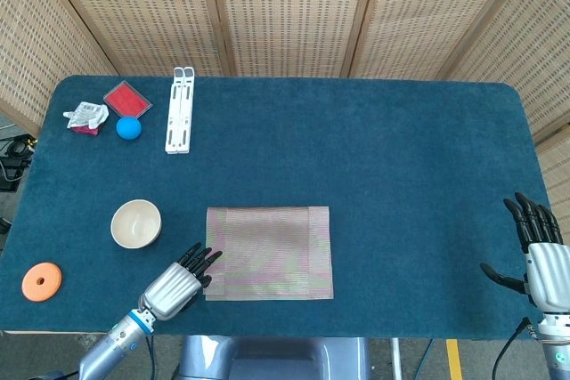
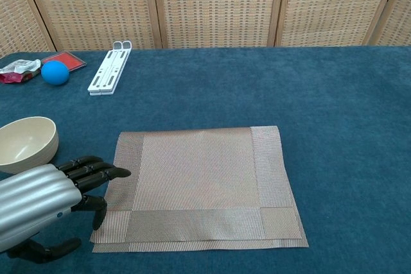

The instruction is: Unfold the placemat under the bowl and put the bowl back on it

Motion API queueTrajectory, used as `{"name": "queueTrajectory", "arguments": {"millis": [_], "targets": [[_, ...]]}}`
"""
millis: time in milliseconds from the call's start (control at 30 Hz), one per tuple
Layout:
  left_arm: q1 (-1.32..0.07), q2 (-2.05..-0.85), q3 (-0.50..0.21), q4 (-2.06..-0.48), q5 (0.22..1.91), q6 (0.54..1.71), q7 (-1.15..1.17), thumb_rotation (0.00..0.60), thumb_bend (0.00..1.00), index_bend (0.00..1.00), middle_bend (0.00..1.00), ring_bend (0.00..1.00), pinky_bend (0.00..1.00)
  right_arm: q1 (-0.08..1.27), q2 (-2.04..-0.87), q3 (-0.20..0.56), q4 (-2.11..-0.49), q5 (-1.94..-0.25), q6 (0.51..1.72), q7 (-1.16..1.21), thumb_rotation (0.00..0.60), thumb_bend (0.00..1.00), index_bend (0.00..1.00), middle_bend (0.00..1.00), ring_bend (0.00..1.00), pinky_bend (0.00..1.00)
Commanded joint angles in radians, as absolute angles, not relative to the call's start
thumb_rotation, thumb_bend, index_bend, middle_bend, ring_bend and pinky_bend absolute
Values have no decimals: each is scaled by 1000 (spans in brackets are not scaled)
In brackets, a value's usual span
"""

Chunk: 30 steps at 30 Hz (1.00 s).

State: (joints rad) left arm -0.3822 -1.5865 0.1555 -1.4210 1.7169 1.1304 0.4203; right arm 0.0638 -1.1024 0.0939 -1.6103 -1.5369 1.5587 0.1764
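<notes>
While fingers spread, left hand (image 2: 45, 202) at folded placemat (image 2: 199, 184) edge, holding nothing

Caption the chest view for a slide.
Left hand reaches the folded placemat's left edge; bowl sits aside on the blue table.

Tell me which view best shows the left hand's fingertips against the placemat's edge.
The chest view: the left hand is close and large there, its dark fingertips reaching the left edge of the folded placemat. The head view shows the same hand small, from above, fingertips at that edge.
</notes>
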Motion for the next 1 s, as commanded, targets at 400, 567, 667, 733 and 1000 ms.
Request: {"name": "queueTrajectory", "arguments": {"millis": [400,567,667,733,1000], "targets": [[-388,-1641,143,-1380,1707,1121,430,600,396,496,0,0,0,65,-1099,95,-1609,-1535,1556,188,600,130,49,0,0,0],[-386,-1666,139,-1369,1719,1145,413,600,429,559,0,0,0,64,-1098,94,-1611,-1538,1556,190,600,130,48,0,0,0],[-387,-1673,140,-1363,1723,1148,412,600,466,579,0,0,0,64,-1097,93,-1612,-1539,1555,192,600,130,48,0,0,0],[-388,-1678,140,-1359,1725,1149,415,600,480,592,0,0,0,64,-1096,92,-1612,-1540,1556,195,600,130,48,0,0,0],[-391,-1674,135,-1366,1718,1150,411,600,479,600,0,0,0,64,-1093,92,-1613,-1540,1555,207,600,130,48,0,0,0]]}}
